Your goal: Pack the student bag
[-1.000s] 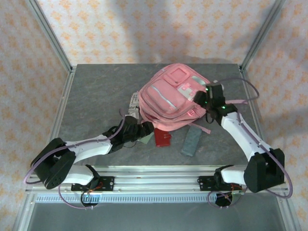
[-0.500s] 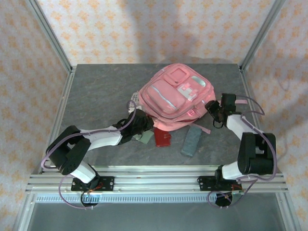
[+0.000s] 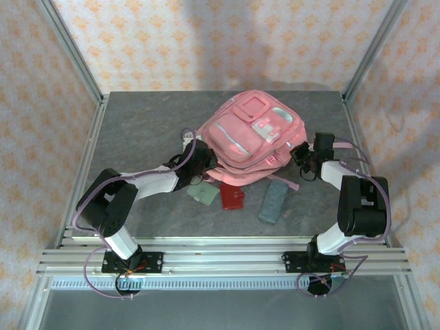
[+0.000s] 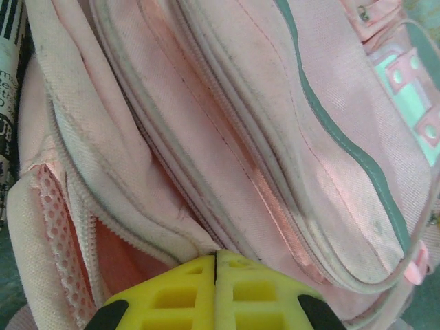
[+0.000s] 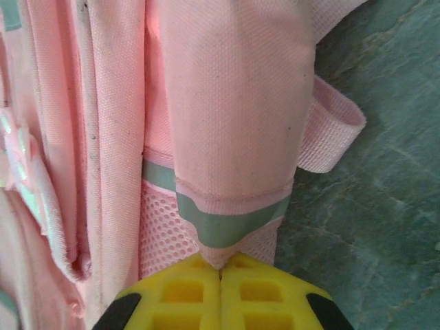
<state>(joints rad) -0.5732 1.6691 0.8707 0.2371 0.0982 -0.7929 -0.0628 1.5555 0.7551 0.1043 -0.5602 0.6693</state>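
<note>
The student bag point(image 3: 251, 134), a large pink backpack with pale patches and grey trim, lies flat mid-table. My left gripper point(image 3: 201, 160) is at its near-left edge. In the left wrist view the yellow fingertips point(image 4: 216, 256) are shut, with a fold of the bag point(image 4: 227, 137) beside an open zip pinched at their tip. My right gripper point(image 3: 300, 153) is at the bag's right side. There its fingertips point(image 5: 220, 265) are shut on the edge of the bag's mesh side pocket point(image 5: 227, 237), below a grey band.
In front of the bag lie a green pouch point(image 3: 205, 194), a red wallet point(image 3: 232, 196) and a grey-blue case point(image 3: 273, 201). Printed paper point(image 4: 7, 75) sits under the bag's left edge. A pink strap loop point(image 5: 333, 134) rests on the grey table point(image 3: 137, 130). Frame posts stand at the back corners.
Both arms have swung in to the bag's edges and both grippers have closed. The left arm moved off the green pouch, uncovering it. The bag shifted slightly backward.
</note>
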